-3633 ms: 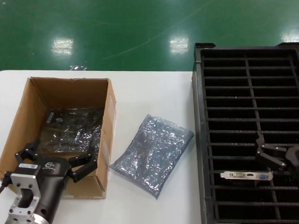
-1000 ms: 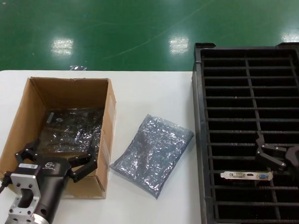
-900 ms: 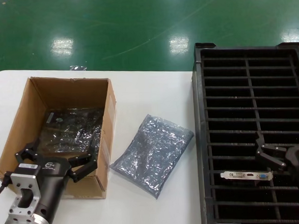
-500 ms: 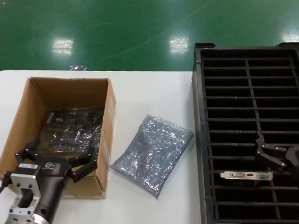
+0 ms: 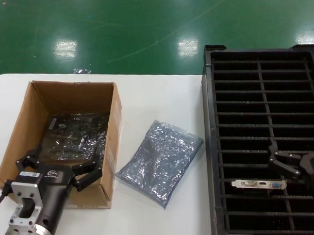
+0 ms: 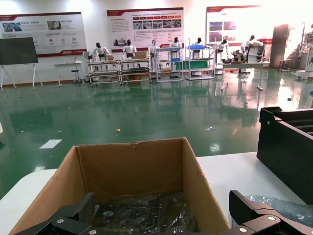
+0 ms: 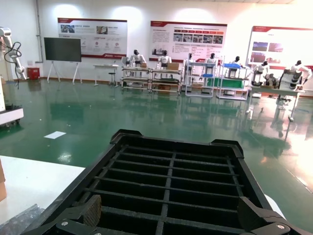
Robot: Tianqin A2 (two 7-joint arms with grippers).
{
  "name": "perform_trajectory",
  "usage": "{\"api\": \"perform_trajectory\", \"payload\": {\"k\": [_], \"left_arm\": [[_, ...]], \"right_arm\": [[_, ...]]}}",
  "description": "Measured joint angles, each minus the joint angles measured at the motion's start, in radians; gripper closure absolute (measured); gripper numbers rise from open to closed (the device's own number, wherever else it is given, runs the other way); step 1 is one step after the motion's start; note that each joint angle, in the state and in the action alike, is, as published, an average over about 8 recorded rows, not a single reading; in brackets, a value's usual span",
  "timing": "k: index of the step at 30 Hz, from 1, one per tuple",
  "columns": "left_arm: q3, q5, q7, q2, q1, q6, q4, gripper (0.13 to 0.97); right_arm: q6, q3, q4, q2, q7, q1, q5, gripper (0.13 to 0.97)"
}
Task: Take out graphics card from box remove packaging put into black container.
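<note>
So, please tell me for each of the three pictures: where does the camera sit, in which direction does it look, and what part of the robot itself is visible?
Head view: on the head, looking down at the white table; left gripper open at the box, right gripper open over the black container.
Left wrist view: on the left wrist, facing across the box towards the hall; open fingertips show.
Right wrist view: on the right wrist, facing across the black container; open fingertips show.
Shared: the wrist views share the hall; the head view shares box and container.

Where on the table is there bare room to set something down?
Bare table lies between the box and the black container, beyond the empty bag, and nearer, below that bag. The bag fills the middle.
</note>
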Motion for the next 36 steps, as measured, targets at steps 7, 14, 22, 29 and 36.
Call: {"api": "perform_trajectory", "payload": {"k": [7, 14, 22, 29, 36], "left_arm": [[0.0, 0.0, 0.0, 0.0, 0.0, 0.0, 0.0, 0.132], [0.0, 0.0, 0.0, 0.0, 0.0, 0.0, 0.0, 0.132], [0.0, 0.0, 0.0, 0.0, 0.0, 0.0, 0.0, 0.132], [0.0, 0.0, 0.0, 0.0, 0.0, 0.0, 0.0, 0.132], [0.0, 0.0, 0.0, 0.0, 0.0, 0.0, 0.0, 0.132]], "right_arm": [[0.0, 0.0, 0.0, 0.0, 0.0, 0.0, 0.0, 0.129], [0.0, 0.0, 0.0, 0.0, 0.0, 0.0, 0.0, 0.129], [0.0, 0.0, 0.0, 0.0, 0.0, 0.0, 0.0, 0.129], [0.0, 0.0, 0.0, 0.0, 0.0, 0.0, 0.0, 0.129], [0.0, 0.0, 0.0, 0.0, 0.0, 0.0, 0.0, 0.129]]}}
